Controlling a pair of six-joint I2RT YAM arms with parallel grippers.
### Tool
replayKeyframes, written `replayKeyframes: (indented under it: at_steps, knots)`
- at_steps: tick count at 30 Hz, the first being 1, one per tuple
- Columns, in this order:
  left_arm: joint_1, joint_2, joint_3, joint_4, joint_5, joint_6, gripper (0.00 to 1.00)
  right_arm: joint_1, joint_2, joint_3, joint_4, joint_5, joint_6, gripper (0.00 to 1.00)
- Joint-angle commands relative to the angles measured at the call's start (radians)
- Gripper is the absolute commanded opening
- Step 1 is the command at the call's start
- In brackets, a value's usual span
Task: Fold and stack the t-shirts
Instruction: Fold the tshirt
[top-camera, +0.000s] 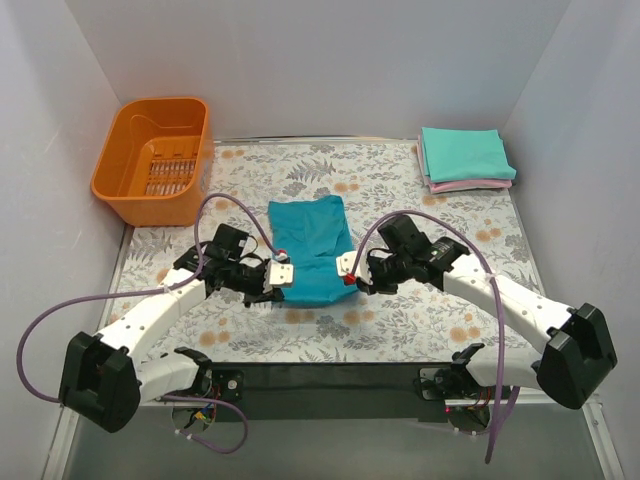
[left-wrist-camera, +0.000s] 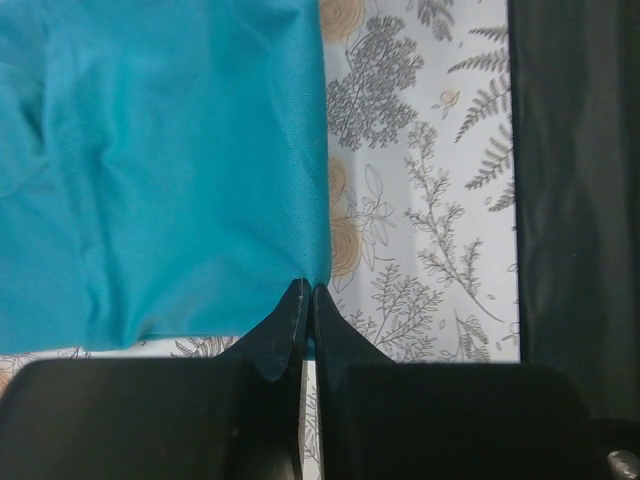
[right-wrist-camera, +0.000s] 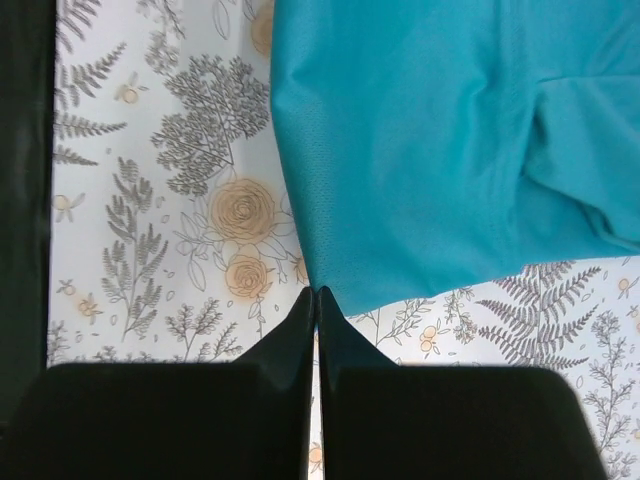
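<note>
Floral-patterned table spreads out ahead of both pairs of jaws. We see the orange basket far beyond the left jaws and off to their left. The deep teal t-shirt has its near edge held up off the table and its far part still lying on it, reaching away from the jaws and spanning the gap between them. Far beyond the right jaws, the mint-teal t-shirt rests folded on the pink t-shirt. The left gripper has its jaws pressed together, pinching the deep teal shirt's near left corner. The right gripper pinches the near right corner the same way.
</note>
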Motion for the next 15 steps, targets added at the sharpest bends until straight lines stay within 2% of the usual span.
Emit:
replayKeyframes:
  at_steps: [1,4,8,12,15]
  knots:
    - [0.000,-0.052,0.074,-0.112,0.085,-0.020,0.00,0.013,-0.043,0.082,-0.105,-0.057,0.038,0.01]
    - [0.034,-0.048,0.143,-0.150,0.114,-0.052,0.00,0.012,-0.040,0.144,-0.108,-0.032,0.038,0.01]
    - [0.144,0.016,0.252,-0.214,0.160,-0.026,0.00,-0.011,-0.014,0.219,-0.105,-0.023,0.013,0.01]
    - [0.264,0.151,0.367,-0.225,0.184,0.014,0.00,-0.082,0.075,0.283,-0.105,-0.043,-0.040,0.01]
    - [0.299,0.243,0.436,-0.199,0.200,0.018,0.00,-0.138,0.160,0.346,-0.102,-0.067,-0.083,0.01]
